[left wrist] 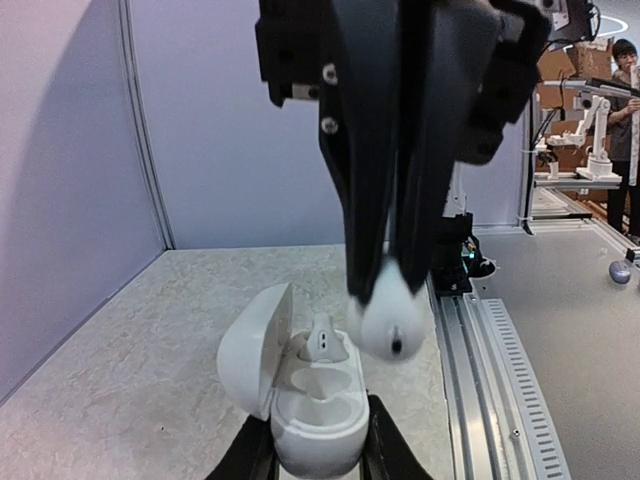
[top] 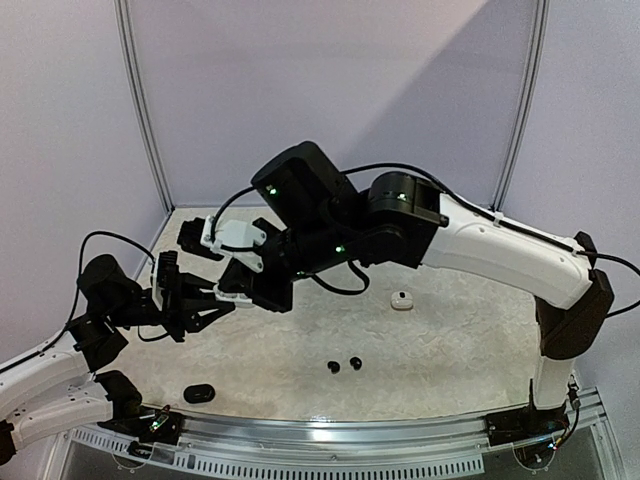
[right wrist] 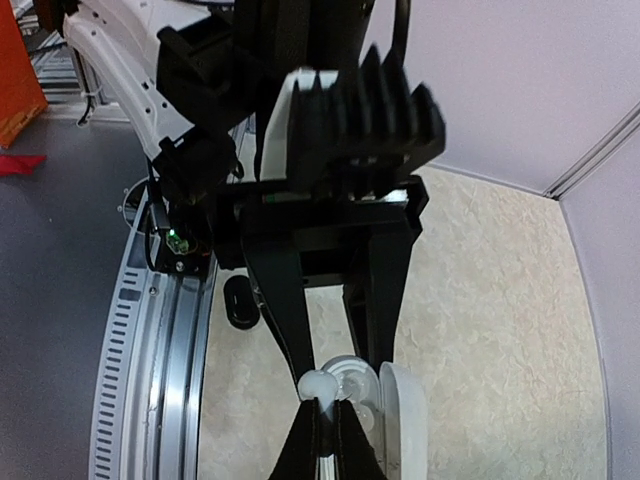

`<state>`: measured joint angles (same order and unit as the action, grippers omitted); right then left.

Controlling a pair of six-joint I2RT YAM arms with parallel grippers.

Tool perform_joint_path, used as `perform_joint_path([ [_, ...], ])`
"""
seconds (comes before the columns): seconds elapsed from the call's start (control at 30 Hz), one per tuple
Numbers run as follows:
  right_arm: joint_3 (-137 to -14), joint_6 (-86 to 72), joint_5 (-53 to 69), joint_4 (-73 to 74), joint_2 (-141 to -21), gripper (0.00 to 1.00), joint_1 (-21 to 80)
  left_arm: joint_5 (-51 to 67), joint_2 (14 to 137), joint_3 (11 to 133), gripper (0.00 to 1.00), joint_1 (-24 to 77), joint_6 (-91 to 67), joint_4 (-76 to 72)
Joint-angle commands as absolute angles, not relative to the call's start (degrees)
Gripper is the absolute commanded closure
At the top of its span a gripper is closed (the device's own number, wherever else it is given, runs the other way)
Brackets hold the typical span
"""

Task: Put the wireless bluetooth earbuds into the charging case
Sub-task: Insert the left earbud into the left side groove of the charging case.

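Hanging close over the open charging case (left wrist: 315, 415), a white earbud (left wrist: 385, 325) is pinched in the closed right gripper (left wrist: 385, 285). The left gripper (left wrist: 318, 455) clamps the case body from both sides.

The held earbud seems slightly off to one side of the free socket (left wrist: 325, 385). Lowered like this, it could catch the rim and squirt from the fingers, or lever the case askew.

The raised lid (left wrist: 255, 350) and the seated bud (left wrist: 322, 342) crowd the approach.

Well apart on the bench (top: 450, 350) lie two black buds (top: 333, 366), a small white object (top: 402, 300) and a dark oval thing (top: 199, 392).
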<state>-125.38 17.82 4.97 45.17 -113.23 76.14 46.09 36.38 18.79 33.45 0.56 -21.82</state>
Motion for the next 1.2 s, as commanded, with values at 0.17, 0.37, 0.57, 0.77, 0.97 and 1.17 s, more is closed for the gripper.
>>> perform_joint_path([
  [0.17,-127.15,21.79,2.00,48.23,-115.77,1.00,76.72,46.43,36.61,19.41,1.00,33.49,1.89,-20.86],
  [0.37,-127.72,23.64,0.64,48.63,-116.50,1.00,76.66,46.71,36.61,19.38,1.00,33.57,2.23,-20.39],
  [0.57,-130.51,25.34,0.29,51.67,-118.71,1.00,76.73,46.50,36.65,19.52,1.00,33.65,2.28,-20.57],
  [0.77,-132.08,27.38,-2.19,54.29,-120.63,1.00,76.89,46.40,36.65,19.60,1.00,33.71,2.11,-20.61],
  [0.97,-132.49,28.67,-4.18,55.60,-121.28,1.00,76.94,46.10,36.65,19.62,1.00,33.77,2.20,-20.83],
  [1.17,-132.98,29.14,-4.18,55.41,-122.05,0.89,77.01,46.01,36.65,19.60,1.00,33.75,2.27,-21.08],
])
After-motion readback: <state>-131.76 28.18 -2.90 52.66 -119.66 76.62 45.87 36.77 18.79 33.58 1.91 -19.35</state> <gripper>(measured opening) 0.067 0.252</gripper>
